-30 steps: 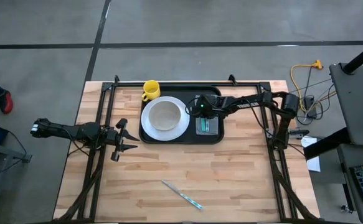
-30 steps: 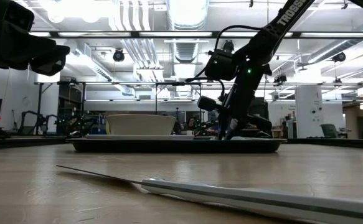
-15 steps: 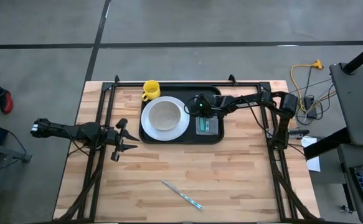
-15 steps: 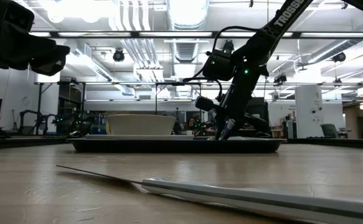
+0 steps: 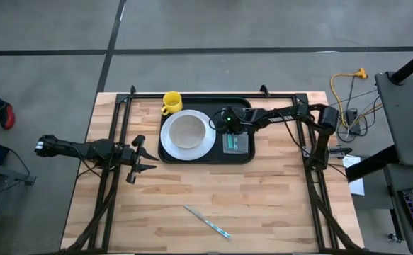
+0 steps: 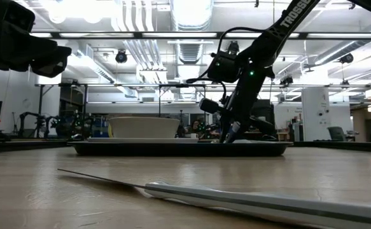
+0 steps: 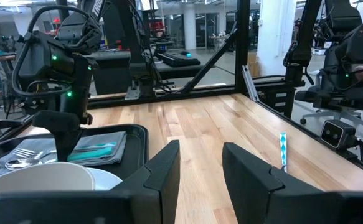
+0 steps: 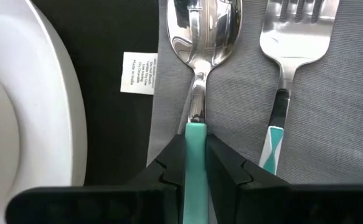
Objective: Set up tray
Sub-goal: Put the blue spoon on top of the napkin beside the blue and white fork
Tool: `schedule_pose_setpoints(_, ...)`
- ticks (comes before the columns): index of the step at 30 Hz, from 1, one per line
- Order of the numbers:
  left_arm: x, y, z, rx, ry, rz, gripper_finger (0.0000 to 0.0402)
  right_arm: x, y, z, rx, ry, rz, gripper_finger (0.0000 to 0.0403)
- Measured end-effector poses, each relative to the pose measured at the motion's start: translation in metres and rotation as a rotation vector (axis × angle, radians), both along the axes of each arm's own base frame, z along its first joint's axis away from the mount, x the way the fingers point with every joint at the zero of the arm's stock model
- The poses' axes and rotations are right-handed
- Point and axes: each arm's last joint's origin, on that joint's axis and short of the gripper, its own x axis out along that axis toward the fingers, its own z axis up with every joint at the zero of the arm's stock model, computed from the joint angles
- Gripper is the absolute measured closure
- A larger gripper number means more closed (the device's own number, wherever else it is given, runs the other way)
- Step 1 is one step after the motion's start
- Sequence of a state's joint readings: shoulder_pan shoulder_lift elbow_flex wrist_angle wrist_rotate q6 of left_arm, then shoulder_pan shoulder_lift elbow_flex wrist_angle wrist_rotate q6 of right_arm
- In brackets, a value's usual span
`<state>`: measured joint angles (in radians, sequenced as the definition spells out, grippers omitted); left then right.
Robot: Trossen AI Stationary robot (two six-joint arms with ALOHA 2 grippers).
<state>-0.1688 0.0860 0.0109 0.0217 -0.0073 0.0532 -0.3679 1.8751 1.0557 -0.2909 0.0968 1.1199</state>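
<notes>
The black tray (image 5: 243,106) lies at the table's far middle. It carries a white plate (image 5: 187,133) with a bowl on it, and a grey napkin (image 8: 330,124) on its right part. A spoon (image 8: 197,25) and a fork (image 8: 293,31) with teal handles lie side by side on the napkin. My right gripper (image 8: 193,168) points down over the napkin (image 5: 229,134), shut on the spoon. My left gripper (image 5: 144,157) hangs open over bare wood left of the tray, touching nothing. My right gripper pinches the spoon's teal handle (image 8: 193,134) near where it joins the metal neck, one finger (image 8: 169,168) on each side. The fingers come from above, pointing down, and lie across the handle. The spoon lies flat on the napkin, its bowl pointing away from the gripper.
A yellow mug (image 5: 171,103) stands in the tray's far left corner. A knife (image 5: 206,221) with a teal handle lies aslant near the table's near edge (image 6: 236,198). Bare wood spreads between tray and knife. A white label (image 8: 137,73) sticks out of the napkin.
My right gripper has shifted a little toward the table's left, toward the plate, over the napkin, and has kept still for the last half second. The left arm and the other things have stayed put.
</notes>
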Motion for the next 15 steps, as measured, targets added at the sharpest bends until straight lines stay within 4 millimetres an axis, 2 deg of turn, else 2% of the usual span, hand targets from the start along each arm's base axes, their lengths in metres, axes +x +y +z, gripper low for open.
schedule_pose_setpoints(9, 0.0, 0.0, 0.0, 0.0, 0.0, 0.0, 0.0299, -0.0006, 0.0008, -0.0005, 0.0, 0.012, 0.017, 0.0327)
schedule_pose_setpoints(15, 0.0, 0.0, 0.0, 0.0, 0.0, 0.0, 0.0299, -0.0009, 0.001, 0.0009, -0.001, 0.011, 0.019, 0.0315)
